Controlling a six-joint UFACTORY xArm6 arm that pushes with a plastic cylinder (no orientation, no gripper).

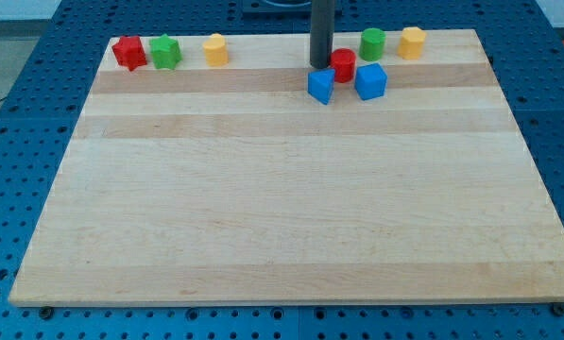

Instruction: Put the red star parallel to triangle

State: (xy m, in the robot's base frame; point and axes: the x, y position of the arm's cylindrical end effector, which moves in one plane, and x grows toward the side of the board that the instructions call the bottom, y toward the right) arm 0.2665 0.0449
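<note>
The red star [128, 52] lies at the board's top left corner, touching a green star [165, 51] on its right. A blue triangle block [321, 85] lies near the top middle, next to a red cylinder [343, 64] and a blue cube [370, 81]. My tip [319, 64] is at the top middle, just above the blue triangle and touching the left side of the red cylinder. It is far to the right of the red star.
A yellow block [215, 49] lies right of the green star. A green cylinder [372, 42] and a yellow block [412, 42] lie at the top right. The wooden board [282, 208] sits on a blue perforated table.
</note>
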